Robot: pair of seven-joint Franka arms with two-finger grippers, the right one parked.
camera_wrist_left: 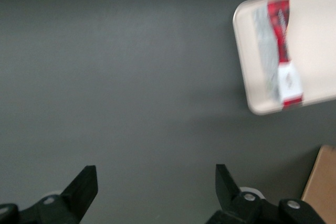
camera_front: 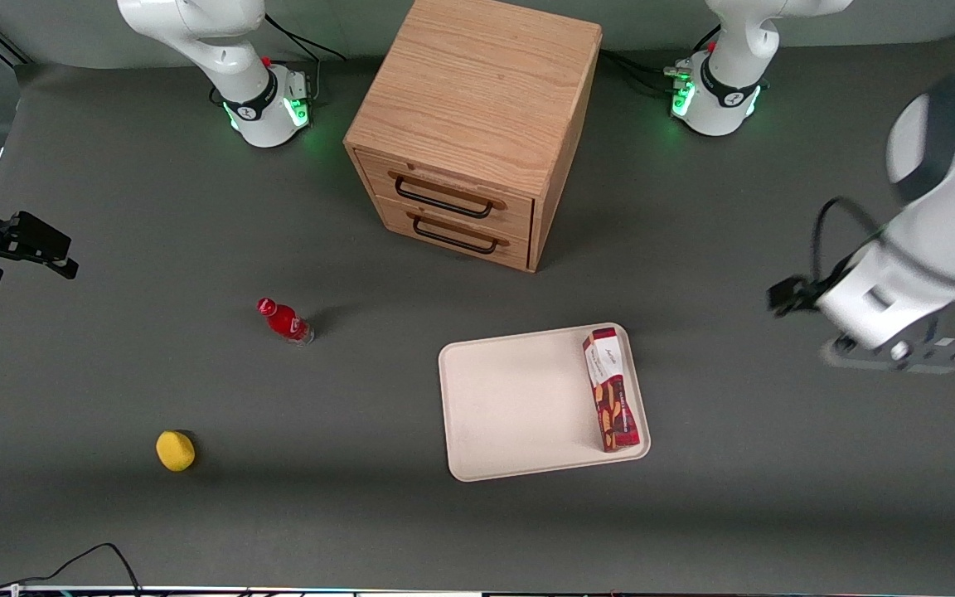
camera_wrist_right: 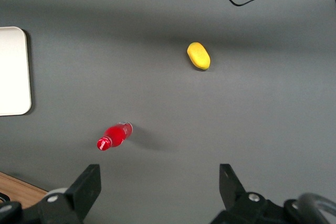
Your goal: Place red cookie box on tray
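Spread wide and holding nothing, the jaws of the left gripper (camera_wrist_left: 156, 192) hang over bare dark table (camera_wrist_left: 131, 77), touching no object; each finger (camera_wrist_left: 84, 187) shows clear of anything.

Landmark for the rest is the tray (camera_front: 511, 398). On it lies the red cookie box (camera_front: 610, 390), flat, resting along the tray's short edge that faces the working arm's end of the table. Its long axis runs parallel to that edge, with the white label end toward the wooden drawer cabinet (camera_front: 469, 124) and the biscuit-picture end nearer the front camera. The whole carton appears to sit within the rim.

From the tray, the gripper is well apart, out toward the working arm's end of the table and raised above it. Judging from this, the placing looks done, and what remains is only for the arm to draw clear.

A small red bottle (camera_front: 284, 321) and a yellow object (camera_front: 175, 450) lie away from the tray, toward the parked arm's end.
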